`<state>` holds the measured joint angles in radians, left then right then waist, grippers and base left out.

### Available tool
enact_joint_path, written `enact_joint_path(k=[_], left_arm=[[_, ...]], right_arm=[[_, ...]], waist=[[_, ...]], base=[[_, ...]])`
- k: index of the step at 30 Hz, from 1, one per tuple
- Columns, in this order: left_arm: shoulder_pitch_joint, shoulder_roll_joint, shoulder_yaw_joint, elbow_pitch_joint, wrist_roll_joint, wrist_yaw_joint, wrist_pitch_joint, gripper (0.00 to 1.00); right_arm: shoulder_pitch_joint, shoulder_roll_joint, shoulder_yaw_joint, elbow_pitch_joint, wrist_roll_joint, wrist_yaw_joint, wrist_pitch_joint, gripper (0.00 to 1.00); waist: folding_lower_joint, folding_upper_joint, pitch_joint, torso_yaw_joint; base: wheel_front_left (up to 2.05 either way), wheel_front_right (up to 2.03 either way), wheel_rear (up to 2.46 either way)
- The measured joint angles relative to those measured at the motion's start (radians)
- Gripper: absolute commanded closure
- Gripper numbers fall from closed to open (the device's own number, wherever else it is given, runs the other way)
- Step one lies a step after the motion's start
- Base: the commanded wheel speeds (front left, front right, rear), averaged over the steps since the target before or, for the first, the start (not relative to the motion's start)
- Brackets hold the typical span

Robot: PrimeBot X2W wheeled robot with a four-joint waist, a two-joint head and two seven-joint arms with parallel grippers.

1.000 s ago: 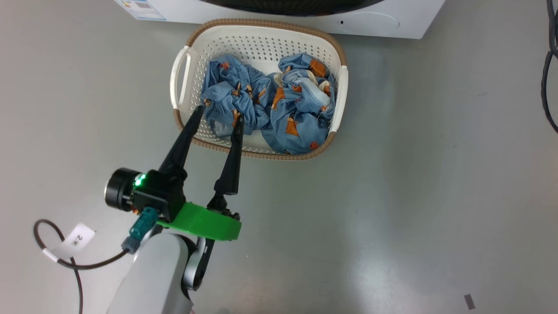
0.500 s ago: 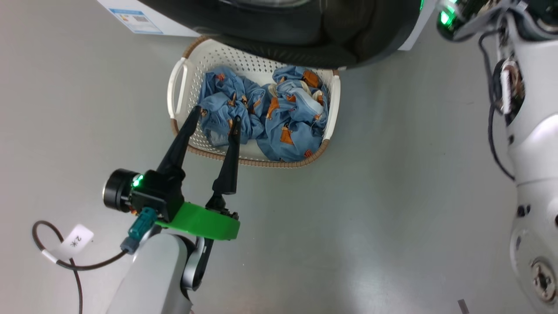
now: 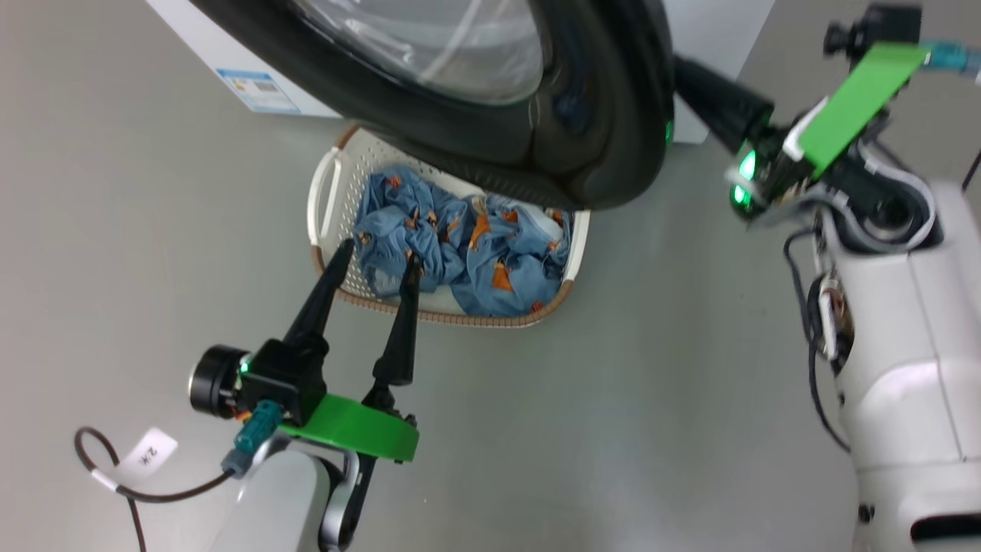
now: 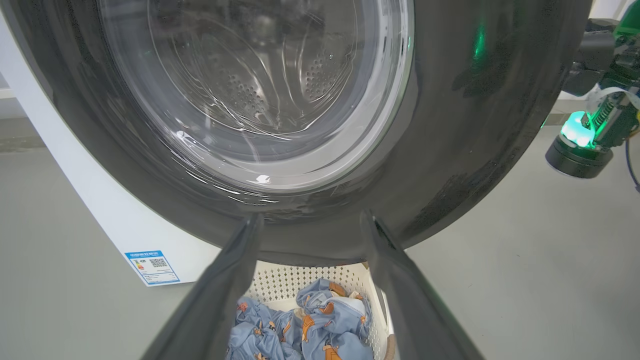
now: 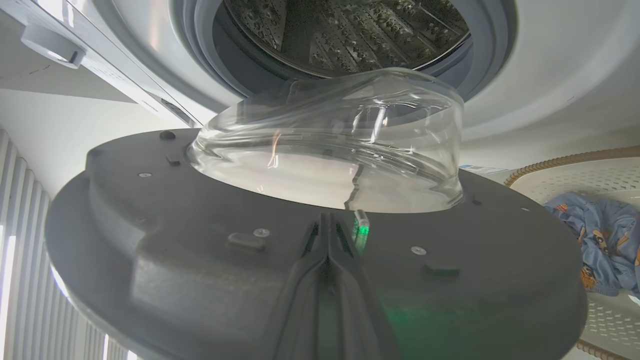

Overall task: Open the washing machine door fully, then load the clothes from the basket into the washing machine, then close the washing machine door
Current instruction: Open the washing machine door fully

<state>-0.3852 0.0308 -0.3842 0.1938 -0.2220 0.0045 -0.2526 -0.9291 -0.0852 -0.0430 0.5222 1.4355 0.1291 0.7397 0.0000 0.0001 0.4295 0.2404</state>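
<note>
And the washing machine door is coming open! A second ago it sat flush against the washing machine, with the basket lying clear in front. Now the glossy black disc hangs out over the basket's far side. Our head has tilted too, so part of that shift is the camera's, but the door over the rim is real swing. We'd call the first step underway and not finished: the door isn't fully open yet.

The right arm has come into shot. The right gripper has its fingers pressed tight together, holding nothing, and reaches in behind the door's free edge. The left gripper hovers with its fingers spread wide and empty over the near left corner of the basket.

The clothes lie bunched in the basket, untouched.

The right wrist view gives us the door's inner face, the glass bowl bulging off it, and the bare steel drum beyond. The left wrist view gives only the outer face, with the drum seen through the glass.
</note>
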Motion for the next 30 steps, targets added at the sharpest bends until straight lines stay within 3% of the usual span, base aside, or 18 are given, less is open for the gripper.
enact_joint_path(k=[10,30], left_arm=[[0.052,0.001,0.003,0.033,0.0,-0.019,0.0,0.0],[0.131,0.002,0.01,0.084,0.01,-0.062,0.0,0.0]], right_arm=[[0.174,0.005,0.171,-0.039,0.125,0.0,-0.107,1.0],[0.279,0.001,0.488,-0.006,0.311,-0.007,-0.301,1.0]], waist=[[0.0,0.0,-0.096,-0.001],[0.0,-0.0001,-0.257,0.011]], base=[[0.0,0.0,0.0],[0.0,0.0,0.0]])
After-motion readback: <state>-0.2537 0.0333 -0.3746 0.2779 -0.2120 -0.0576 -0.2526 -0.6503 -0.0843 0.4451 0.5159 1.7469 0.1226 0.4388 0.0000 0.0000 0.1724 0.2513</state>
